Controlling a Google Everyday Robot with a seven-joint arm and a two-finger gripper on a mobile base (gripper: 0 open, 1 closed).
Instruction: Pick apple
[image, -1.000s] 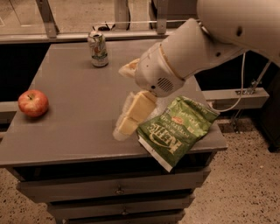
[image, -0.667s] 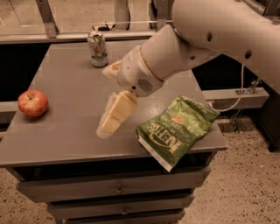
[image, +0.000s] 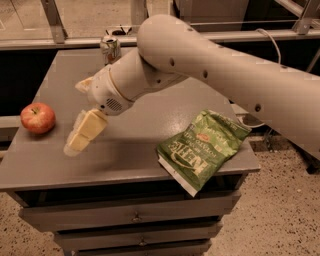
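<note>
The apple is red with some yellow on it. It sits on the gray counter, close to the left edge. It sits upright with its little stem dip on top. Nothing is touching it.

Just to the right of the apple is the tool. There is a gap of bare counter between them. The tool has two pale fingers and they are spread apart. One finger points down and to the left, with its tip low over the counter. The other finger sticks out higher up. There is nothing between the two fingers.

The tool is on the end of a big white arm. The arm comes in from the right side and crosses over the middle of the counter.

At the back of the counter stands a soda can. It is upright, and the arm is just beside it on the right. The can is well apart from the apple.

A green chip bag lies flat near the right front corner of the counter. One corner of the bag hangs a little over the front edge.

Under the counter top are gray drawers with small knobs. The floor is speckled.
</note>
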